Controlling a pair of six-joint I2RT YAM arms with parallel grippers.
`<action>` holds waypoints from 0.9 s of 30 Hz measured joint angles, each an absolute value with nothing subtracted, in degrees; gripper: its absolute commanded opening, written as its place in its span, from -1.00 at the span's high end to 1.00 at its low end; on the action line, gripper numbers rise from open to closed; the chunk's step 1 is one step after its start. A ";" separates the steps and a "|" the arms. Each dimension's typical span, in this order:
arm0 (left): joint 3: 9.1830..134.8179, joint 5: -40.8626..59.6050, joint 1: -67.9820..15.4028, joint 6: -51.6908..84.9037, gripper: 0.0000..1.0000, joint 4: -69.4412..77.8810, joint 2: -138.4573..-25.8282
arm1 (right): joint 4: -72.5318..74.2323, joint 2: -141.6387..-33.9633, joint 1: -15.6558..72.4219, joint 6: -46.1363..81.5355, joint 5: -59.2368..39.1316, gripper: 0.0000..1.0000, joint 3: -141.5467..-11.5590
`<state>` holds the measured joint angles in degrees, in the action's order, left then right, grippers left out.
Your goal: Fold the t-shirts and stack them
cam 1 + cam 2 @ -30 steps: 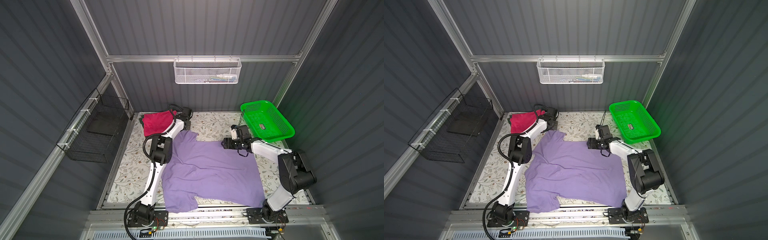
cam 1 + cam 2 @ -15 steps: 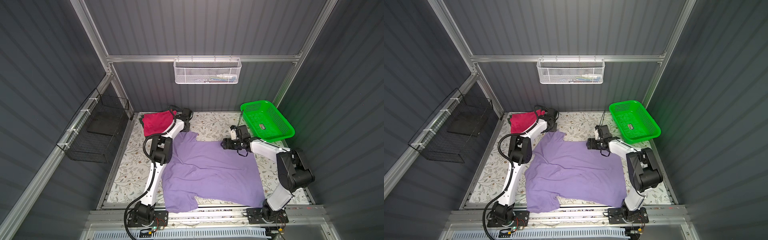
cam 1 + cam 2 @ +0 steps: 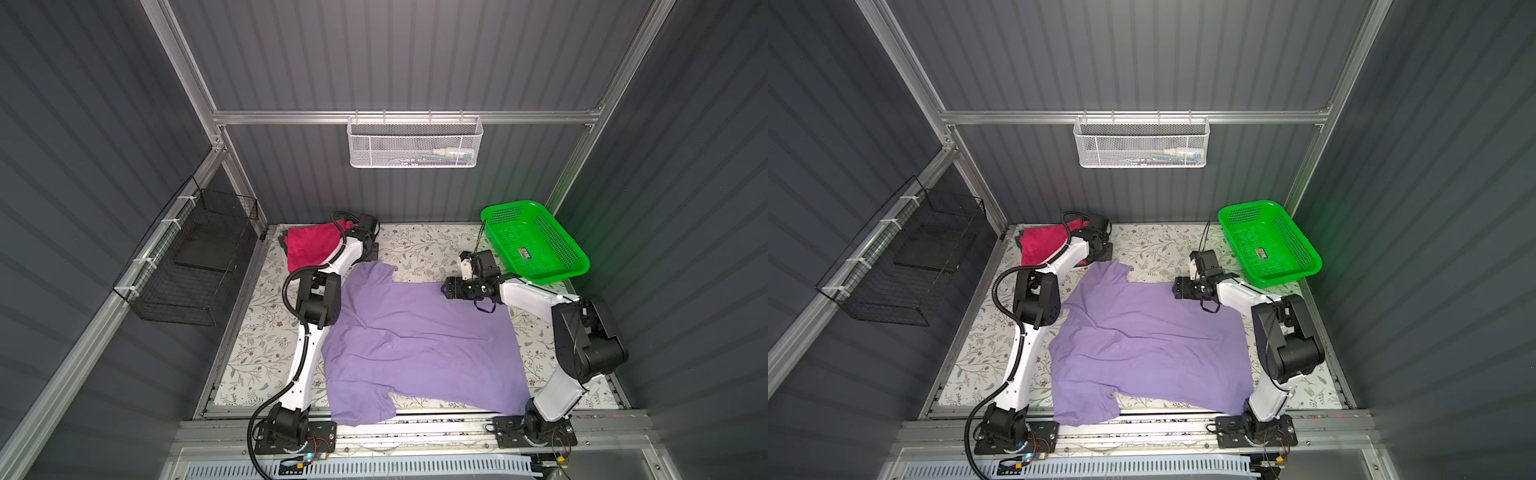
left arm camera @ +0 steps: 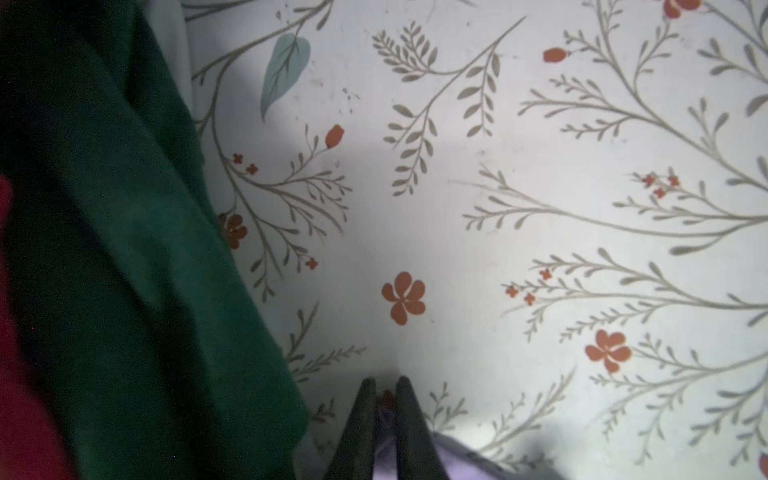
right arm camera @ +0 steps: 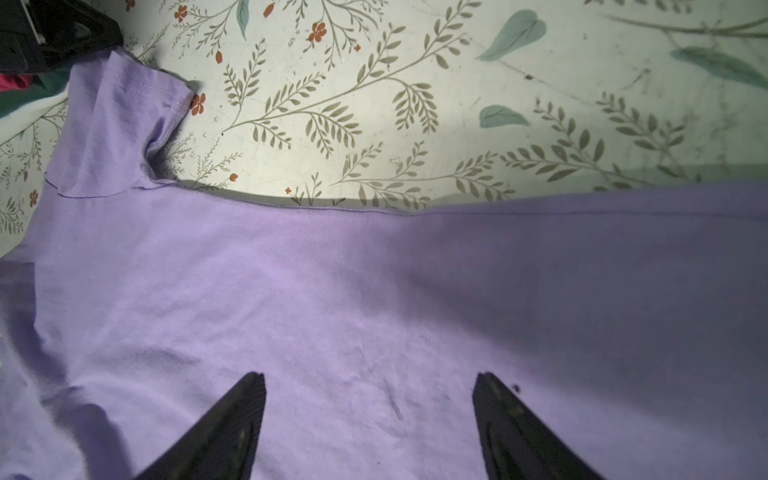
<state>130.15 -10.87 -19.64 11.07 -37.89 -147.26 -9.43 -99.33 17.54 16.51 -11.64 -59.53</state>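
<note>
1. Evidently the step in hand is the first fold of the lavender-purple soft cloth t-shirt (image 3: pixel 419 345). It lies spread out, plain side up, across the middle of the floral-print desk (image 3: pixel 419 245) and reaches the 6 o'clock edge.
2. The left pincer (image 4: pixel 384 395) is clenched on the tip of the far sleeve, at about 11 o'clock. Its wrist view shows a sliver of lavender cloth between jaws that almost meet.
3. The right pincer (image 5: pixel 370 378) is released, jaws wide, low over the shirt just inside its far side edge, toward 1 o'clock. Whether it touches the cloth I cannot tell.
4. Both sleeves sit on the 9 o'clock side, so the collar end points to 9 o'clock and the hem to 3 o'clock. The long axis runs 9 to 3. The collar itself is hidden under the left arm.
5. The next move probably calls for the right pincer to drop and pinch the far edge near the hem. Both pincers would then carry that edge toward 6 o'clock together, level, so the crease stays straight.
6. A folded magenta-pink cloth t-shirt (image 3: pixel 311 245) rests on a dark green cloth t-shirt (image 4: pixel 124 249) in the 10 o'clock corner. Those two look done, and the lavender one is likely the last for that stack.
</note>
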 measured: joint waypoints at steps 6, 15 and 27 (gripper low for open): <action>127.72 -10.61 -19.40 10.94 1.00 -35.27 -146.21 | -9.96 -99.98 17.54 16.49 -11.84 -0.63 -59.81; 117.82 -10.68 -19.40 11.03 1.00 -32.47 -140.18 | -9.76 -99.96 17.54 16.71 -11.11 -0.63 -59.79; 111.00 -10.90 -19.84 11.18 1.00 -30.52 -129.71 | -7.73 -99.81 16.86 18.09 -9.13 -0.63 -58.13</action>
<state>111.00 -10.90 -19.84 11.18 -30.52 -129.71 -7.73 -99.81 16.86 18.09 -9.13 -58.13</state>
